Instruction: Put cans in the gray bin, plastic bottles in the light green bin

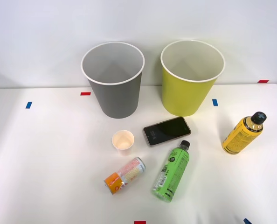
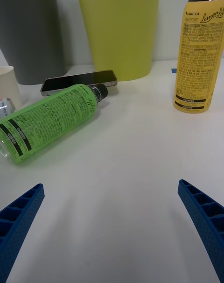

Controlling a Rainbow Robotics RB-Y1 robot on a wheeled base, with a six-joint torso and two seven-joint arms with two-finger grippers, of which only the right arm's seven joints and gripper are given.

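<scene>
The small drink can (image 1: 124,175), orange at one end with a pink-white printed label, is seen lying on its side on the white table (image 1: 45,163), just beside a small cream paper cup (image 1: 123,141). The bright green, black-capped plastic bottle (image 1: 171,173) is shown lying on its side near the can, its cap pointing toward a dark smartphone (image 1: 167,130) that lies flat in front of the bins. The yellow-orange, black-capped plastic bottle (image 1: 241,134) is shown standing upright, well apart from the other two. Behind them stand the tall tapered gray bin (image 1: 114,95) and, beside it, the tall tapered yellow-green bin (image 1: 189,92); both interiors are seen pale and empty from the front.

The task is judged not yet begun: no item is binned, and one can and two bottles remain to be sorted.

In the wrist view the right gripper (image 2: 112,227) is seen low over bare table, its blue ribbed fingers (image 2: 21,217) spread wide and holding nothing, with the green bottle and yellow bottle ahead to either side. The label text on both bottles is given by this view; the bin interiors and the whole can are given by the front view.
</scene>
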